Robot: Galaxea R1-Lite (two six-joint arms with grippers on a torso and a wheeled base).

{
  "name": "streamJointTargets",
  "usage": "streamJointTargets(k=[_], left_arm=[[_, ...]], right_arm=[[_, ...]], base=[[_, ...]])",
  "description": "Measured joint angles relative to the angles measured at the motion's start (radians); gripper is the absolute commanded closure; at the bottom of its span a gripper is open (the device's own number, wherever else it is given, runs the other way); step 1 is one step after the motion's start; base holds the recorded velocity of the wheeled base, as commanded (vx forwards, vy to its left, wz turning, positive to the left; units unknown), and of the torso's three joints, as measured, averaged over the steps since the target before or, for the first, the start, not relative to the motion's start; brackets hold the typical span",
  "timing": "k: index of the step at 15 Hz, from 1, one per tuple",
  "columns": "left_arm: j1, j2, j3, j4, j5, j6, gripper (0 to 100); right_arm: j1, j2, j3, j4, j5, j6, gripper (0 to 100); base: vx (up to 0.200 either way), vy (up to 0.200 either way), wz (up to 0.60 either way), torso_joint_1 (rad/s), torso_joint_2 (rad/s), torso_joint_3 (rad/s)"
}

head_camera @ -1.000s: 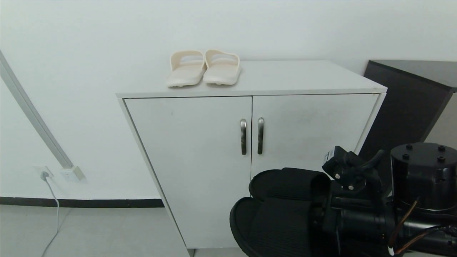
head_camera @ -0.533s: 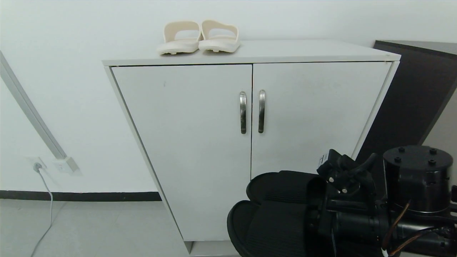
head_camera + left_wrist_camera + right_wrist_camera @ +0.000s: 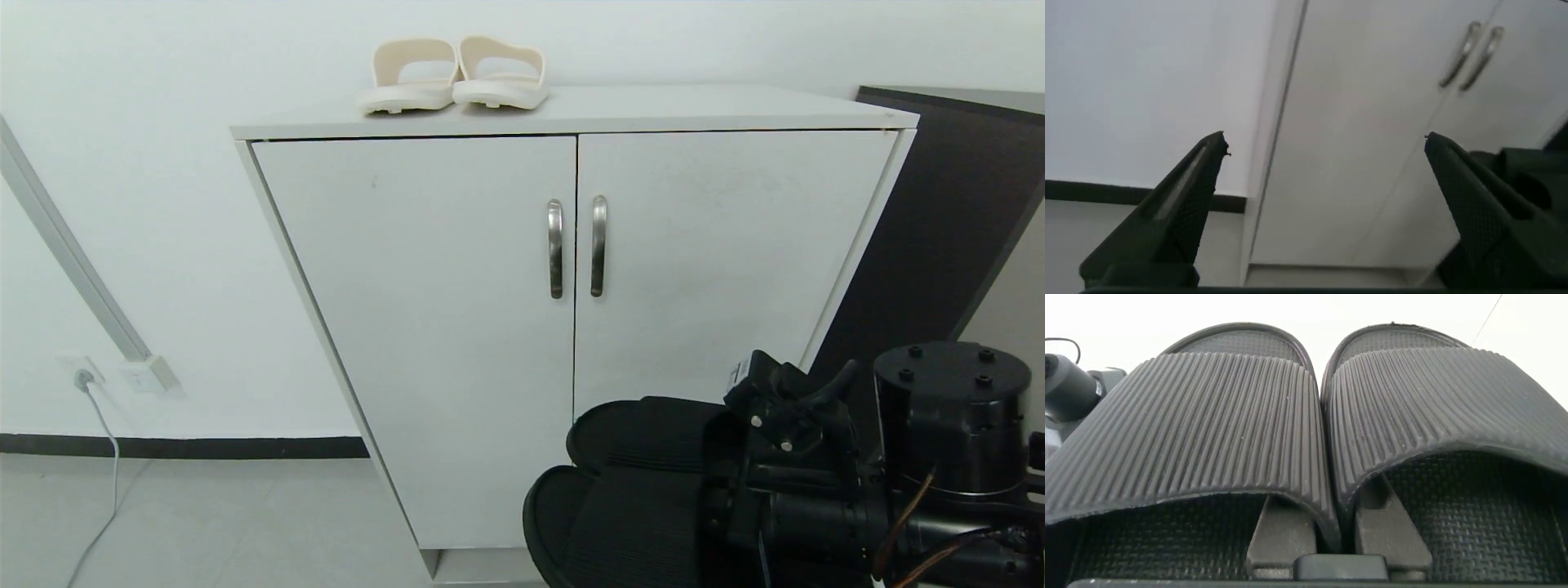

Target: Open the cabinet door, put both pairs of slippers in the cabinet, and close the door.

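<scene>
View dropped lower; right pincer [image 3: 1335, 539] clamps black slippers [image 3: 1208, 416]; left pincer [image 3: 1324, 143] wide open.

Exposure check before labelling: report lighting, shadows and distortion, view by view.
Head view: even, soft light; the cabinet sides taper downward; faint shadow under the cream slippers; thin glints on the handles. Left wrist view: the open left gripper reads dark against the pale cabinet. Right wrist view: black slippers backlit by a bright white background, deep shade under the straps around the right gripper.
</scene>
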Motion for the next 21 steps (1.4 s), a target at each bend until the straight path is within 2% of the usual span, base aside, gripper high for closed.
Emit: streamJointTargets(k=[3,6,8,10,13,15,18,21], left_arm=[[-0.012,0.166,-0.032,-0.051,-0.140,-0.003,0],[-0.023,0.349,-0.042,-0.207,-0.249,0.012,0],[-0.063,0.479,-0.058,-0.324,-0.292,0.025,0],[-0.168,0.590,-0.117,-0.388,-0.306,0.030,0],[-0.357,0.732,-0.237,-0.410,-0.307,0.031,0],[-0.450,0.830,-0.308,-0.414,-0.308,0.031,0],[-0.554,0.985,-0.409,-0.418,-0.311,0.027,0],[-0.618,1.133,-0.530,-0.423,-0.313,0.007,0]], right_arm=[[0.000,-0.001,0.003,0.000,-0.001,-0.001,100],[0.008,-0.001,0.004,0.000,-0.003,-0.002,100],[0.010,-0.003,0.004,0.000,-0.003,-0.001,100],[0.010,-0.004,0.005,0.000,-0.003,-0.001,100],[0.010,-0.004,0.006,0.001,-0.003,0.000,100],[0.009,-0.004,0.006,0.000,-0.003,0.000,100],[0.008,-0.010,0.011,0.001,-0.003,0.000,100],[0.009,-0.018,0.026,0.000,-0.003,-0.001,100]], base=[[0.000,0.000,0.00,0.000,0.00,0.000],[0.000,0.000,0.00,0.000,0.00,0.000],[0.000,0.000,0.00,0.000,0.00,0.000],[0.000,0.000,0.00,0.000,0.00,0.000],[0.000,0.000,0.00,0.000,0.00,0.000],[0.000,0.000,0.00,0.000,0.00,0.000],[0.000,0.000,0.00,0.000,0.00,0.000],[0.000,0.000,0.00,0.000,0.00,0.000]])
